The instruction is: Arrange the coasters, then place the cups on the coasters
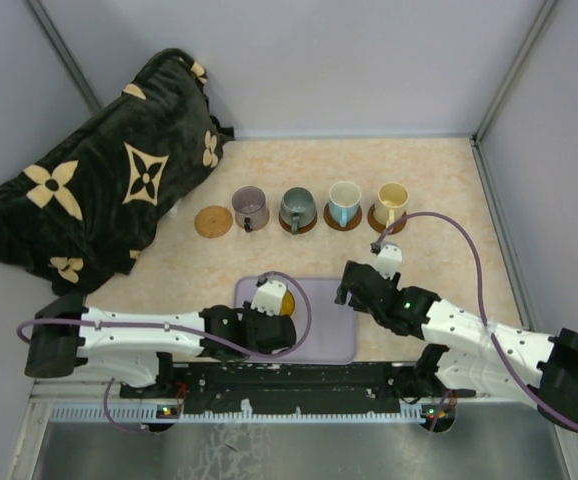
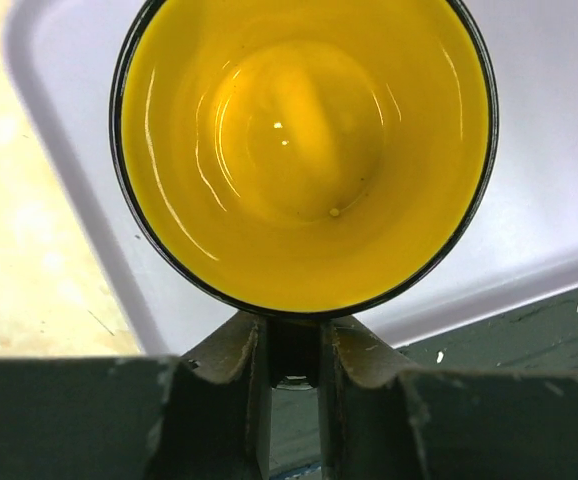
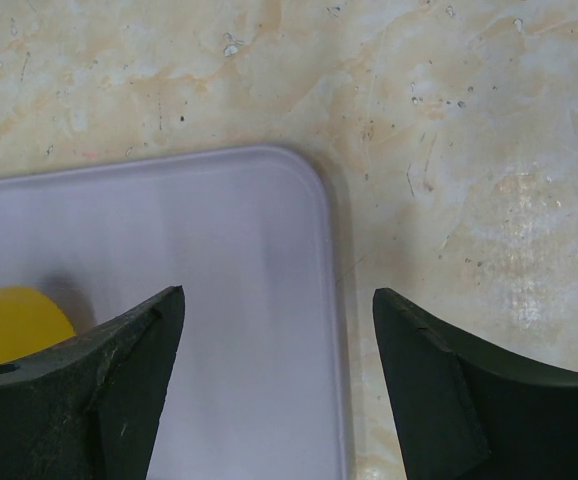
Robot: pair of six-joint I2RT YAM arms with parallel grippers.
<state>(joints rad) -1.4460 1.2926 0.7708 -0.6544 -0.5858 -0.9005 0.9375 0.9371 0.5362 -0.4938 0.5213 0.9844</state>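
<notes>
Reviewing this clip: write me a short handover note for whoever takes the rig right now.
Left tool: shut on the near side of the yellow cup, over the lavender tray.
Right tool: open, empty, above the tray's corner.
Done: grey-green cup, blue cup and cream cup sit on coasters in the back row; mauve cup stands beside them, its coaster hard to see.
Left: carry the yellow cup to the bare coaster at the row's left end.
</notes>
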